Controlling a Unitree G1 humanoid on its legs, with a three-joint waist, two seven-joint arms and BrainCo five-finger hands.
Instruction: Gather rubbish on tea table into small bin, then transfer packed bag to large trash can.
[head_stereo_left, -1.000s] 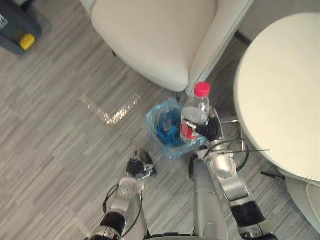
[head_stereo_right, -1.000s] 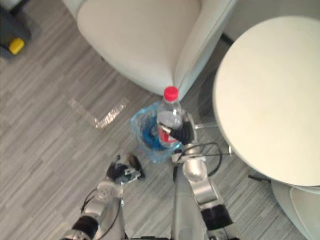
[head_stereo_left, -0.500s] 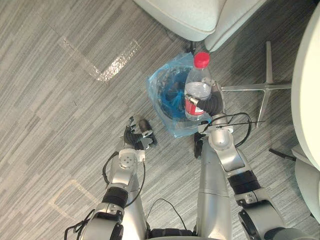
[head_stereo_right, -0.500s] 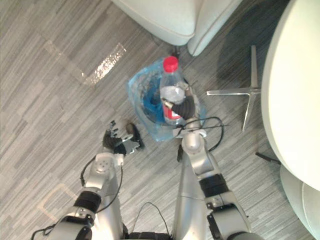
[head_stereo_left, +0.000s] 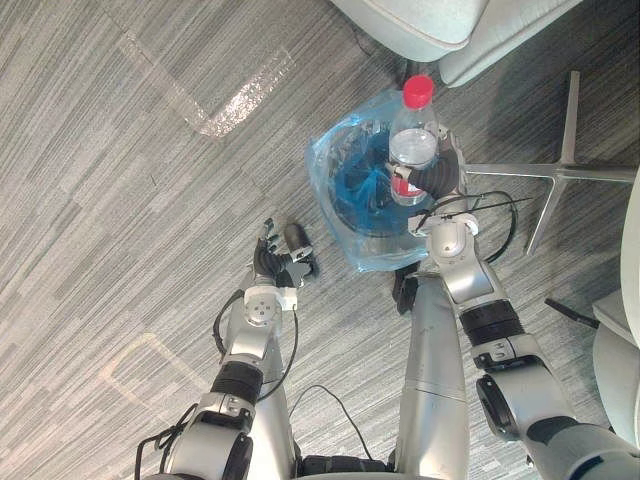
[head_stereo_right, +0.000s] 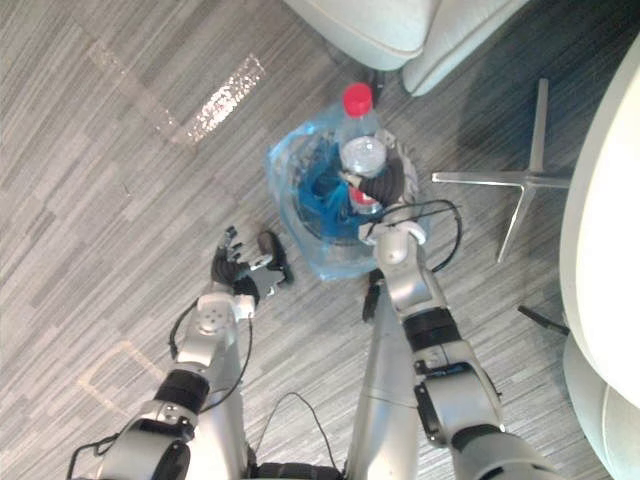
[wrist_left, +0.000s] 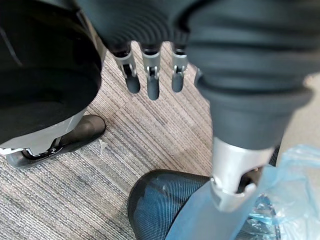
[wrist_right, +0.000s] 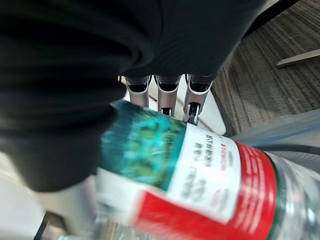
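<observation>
Bottle (head_stereo_left: 413, 140), red-capped and upright, clasped in right hand (head_stereo_left: 432, 178) directly over small bin (head_stereo_left: 350, 207) lined with blue bag (head_stereo_left: 325, 160). Left hand (head_stereo_left: 272, 262) low beside bin, clear of it, relaxed and holding nothing. Metal table base (head_stereo_left: 545, 172) on floor just beyond right hand.

From left wrist: fingers (wrist_left: 150, 85) straight above grey floor, dark mesh bin wall and blue bag just past thumb.

From right wrist: fingers (wrist_right: 167, 94) curled round bottle's red and white label, bag edge just beyond.
</observation>
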